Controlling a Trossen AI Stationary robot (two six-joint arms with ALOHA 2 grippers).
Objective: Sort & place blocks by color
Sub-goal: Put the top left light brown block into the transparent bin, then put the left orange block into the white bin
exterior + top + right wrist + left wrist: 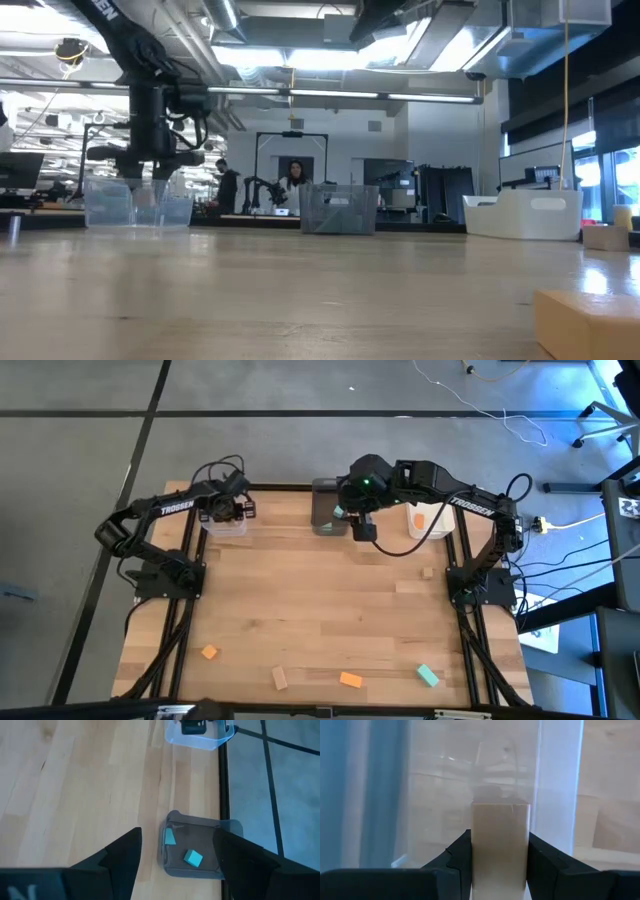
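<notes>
Three bins stand in a row along the far edge of the desk [320, 610]: a clear bin [225, 522] under the left arm, a grey bin [328, 518] in the middle, and a white bin [428, 520] toward the right arm's base. The left gripper [500, 865] hangs over the clear bin with its jaws clenched on a tan block [500, 847], the bin's clear wall just ahead of it. The right gripper [175, 855] hovers above the grey bin with its jaws released and nothing in them; two teal blocks [192, 857] lie inside that bin. Well away from the bins, at the near edge of the desk, four loose blocks lie apart: two orange blocks [209, 652], one tan piece [280, 678], and one teal block [428, 676]. Beyond the desk, two people [295, 180] show among the room's other gear.
</notes>
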